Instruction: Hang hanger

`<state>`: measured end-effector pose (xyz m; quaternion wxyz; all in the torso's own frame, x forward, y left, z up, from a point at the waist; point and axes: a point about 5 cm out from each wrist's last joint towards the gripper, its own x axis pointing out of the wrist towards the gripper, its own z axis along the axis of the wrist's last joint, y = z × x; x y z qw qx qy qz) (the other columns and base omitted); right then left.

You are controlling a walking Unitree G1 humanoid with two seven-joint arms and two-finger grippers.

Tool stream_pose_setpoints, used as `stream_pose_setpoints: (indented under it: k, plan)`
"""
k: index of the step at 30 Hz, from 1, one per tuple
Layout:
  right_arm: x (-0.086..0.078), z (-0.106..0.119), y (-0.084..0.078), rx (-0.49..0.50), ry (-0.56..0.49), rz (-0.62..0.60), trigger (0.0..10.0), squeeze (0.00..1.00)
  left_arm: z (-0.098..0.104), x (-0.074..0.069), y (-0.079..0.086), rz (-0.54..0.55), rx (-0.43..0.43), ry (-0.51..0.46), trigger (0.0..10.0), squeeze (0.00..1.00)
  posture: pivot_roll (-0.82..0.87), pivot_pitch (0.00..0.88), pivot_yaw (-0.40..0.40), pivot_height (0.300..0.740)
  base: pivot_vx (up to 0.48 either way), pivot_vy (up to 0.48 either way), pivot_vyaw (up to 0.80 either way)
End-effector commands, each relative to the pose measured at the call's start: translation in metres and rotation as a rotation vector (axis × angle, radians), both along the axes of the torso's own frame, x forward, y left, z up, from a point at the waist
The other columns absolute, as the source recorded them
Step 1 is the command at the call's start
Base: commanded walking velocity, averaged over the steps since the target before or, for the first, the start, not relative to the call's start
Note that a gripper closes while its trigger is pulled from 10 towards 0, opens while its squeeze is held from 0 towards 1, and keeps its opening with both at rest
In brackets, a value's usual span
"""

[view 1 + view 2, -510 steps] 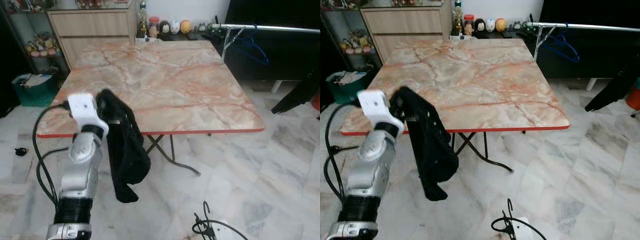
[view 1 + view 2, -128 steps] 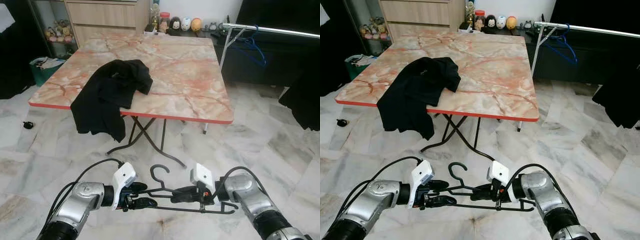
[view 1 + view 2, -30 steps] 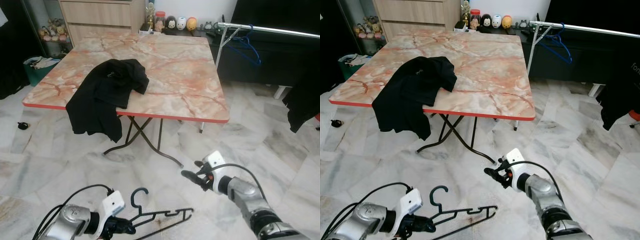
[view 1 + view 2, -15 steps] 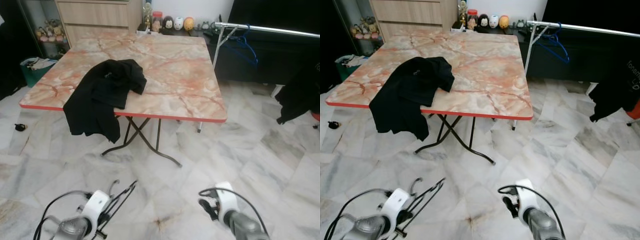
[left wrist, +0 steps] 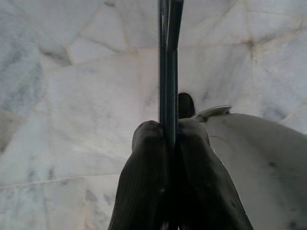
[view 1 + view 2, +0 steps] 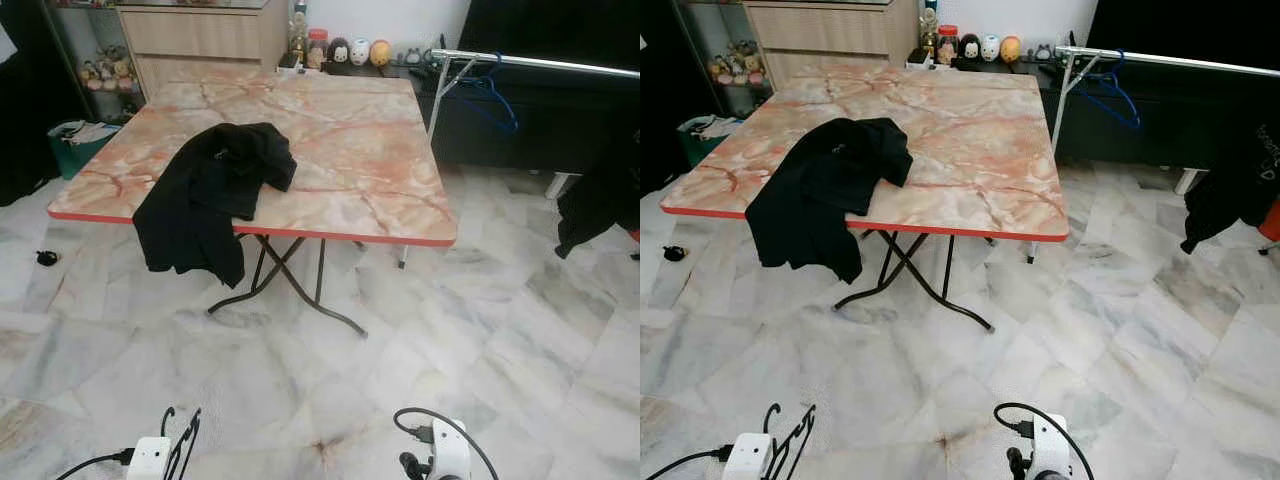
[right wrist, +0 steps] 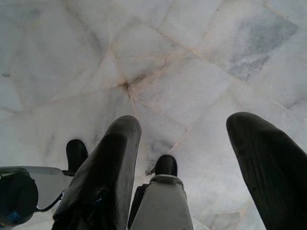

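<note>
Left gripper [image 5: 168, 139] is pinched tight on the black hanger [image 5: 169, 57], holding it low over the marble floor [image 6: 480, 330]. Right gripper [image 7: 192, 143] hangs with fingers spread wide apart. A black shirt [image 6: 215, 195] drapes over the table [image 6: 370, 160] edge, with the rail [image 6: 540, 62] beyond.

Both arms hang low; left gripper [image 5: 169, 139] fingers pinched together, right gripper [image 7: 192, 143] fingers spread apart
</note>
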<state>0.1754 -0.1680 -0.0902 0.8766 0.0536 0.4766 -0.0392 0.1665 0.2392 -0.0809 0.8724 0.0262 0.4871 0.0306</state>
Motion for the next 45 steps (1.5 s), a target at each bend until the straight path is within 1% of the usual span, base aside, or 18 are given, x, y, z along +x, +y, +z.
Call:
stream_pose_setpoints:
  k: [1,4,6,8,10,15,16,17,20,22,23,25,27,29,33,41,45]
  plan:
    - [-0.001,0.0,-0.001,-0.007,-0.008,-0.017,10.0,0.0,-0.001,0.001,-0.004,-0.003,-0.002,0.002,10.0,0.0,0.0,0.0,-0.005,0.74,0.0,0.0,0.0]
    - [-0.004,-0.001,-0.003,-0.001,-0.014,-0.029,10.0,0.0,-0.001,0.002,-0.007,-0.014,-0.006,0.008,10.0,0.0,-0.01,0.0,0.006,0.74,0.0,0.0,0.0]
    - [-0.004,-0.001,-0.001,0.001,-0.016,-0.023,10.0,0.0,-0.001,0.002,-0.007,-0.02,-0.008,0.011,10.0,0.0,-0.02,0.0,0.012,0.74,0.0,0.0,0.0]
    - [-0.005,-0.002,0.002,0.01,-0.015,-0.023,10.0,0.0,-0.002,0.002,-0.011,-0.067,-0.002,0.028,10.0,0.0,-0.04,0.0,0.028,0.74,0.0,0.0,0.0]
    - [-0.005,-0.002,0.003,0.011,-0.015,-0.028,10.0,0.0,-0.003,0.002,-0.01,-0.068,0.002,0.031,10.0,0.0,-0.04,0.0,0.031,0.74,0.0,0.0,0.0]
    - [-0.006,-0.003,0.005,0.02,-0.012,-0.051,10.0,0.0,-0.003,0.0,-0.01,-0.1,0.017,0.047,10.0,0.0,-0.05,0.0,0.04,0.74,0.0,-0.346,0.0]
    - [-0.007,-0.003,0.005,0.019,-0.013,-0.055,10.0,0.0,-0.004,0.0,-0.012,-0.128,0.017,0.057,10.0,0.0,-0.05,0.0,0.042,0.74,0.0,-0.349,0.0]
    - [-0.007,-0.003,0.004,0.01,-0.012,-0.057,10.0,0.0,-0.004,-0.001,-0.012,-0.142,0.023,0.062,10.0,0.0,-0.05,0.0,0.041,0.74,0.0,-0.341,0.0]
    - [-0.007,-0.003,0.003,0.001,-0.008,-0.06,10.0,0.0,-0.004,-0.002,-0.011,-0.119,0.015,0.062,10.0,0.0,-0.05,0.0,0.041,0.74,0.0,-0.349,0.0]
    - [-0.007,-0.003,0.003,-0.001,-0.008,-0.055,10.0,0.0,-0.005,-0.002,-0.012,-0.139,0.025,0.067,10.0,0.0,-0.05,0.0,0.04,0.74,0.0,-0.347,0.0]
    - [-0.008,-0.003,0.001,-0.043,-0.003,-0.027,10.0,0.0,-0.005,-0.003,-0.012,-0.158,0.031,0.071,10.0,0.0,-0.05,0.0,0.04,0.74,0.0,-0.27,0.0]
    - [-0.009,-0.003,-0.001,-0.073,0.003,-0.019,10.0,0.0,-0.005,-0.003,-0.013,-0.151,0.028,0.07,10.0,0.0,-0.05,0.0,0.038,0.74,0.0,-0.274,0.0]
    - [-0.009,-0.004,-0.001,-0.056,0.003,-0.045,10.0,0.0,-0.006,-0.004,-0.014,-0.149,0.03,0.073,10.0,0.0,-0.05,0.0,0.036,0.74,0.0,-0.277,0.0]
    - [-0.009,-0.003,0.0,-0.053,0.003,-0.031,10.0,0.0,-0.007,-0.005,-0.017,-0.193,0.045,0.084,10.0,0.0,-0.05,0.0,0.036,0.74,0.0,-0.277,0.0]
    - [-0.009,-0.003,0.0,-0.05,0.002,-0.029,10.0,0.0,-0.008,-0.006,-0.019,-0.18,0.036,0.084,10.0,0.0,-0.05,0.0,0.036,0.74,0.0,-0.279,0.0]
    - [-0.004,-0.001,-0.001,-0.071,-0.009,0.009,10.0,0.0,-0.006,0.0,-0.021,-0.194,0.045,0.076,10.0,0.0,-0.04,0.0,0.031,0.74,0.0,-0.293,0.0]
    - [-0.006,-0.002,-0.002,-0.07,-0.005,-0.011,10.0,0.0,-0.006,0.0,-0.021,-0.186,0.042,0.075,10.0,0.0,-0.03,0.0,0.029,0.74,0.0,-0.282,0.0]
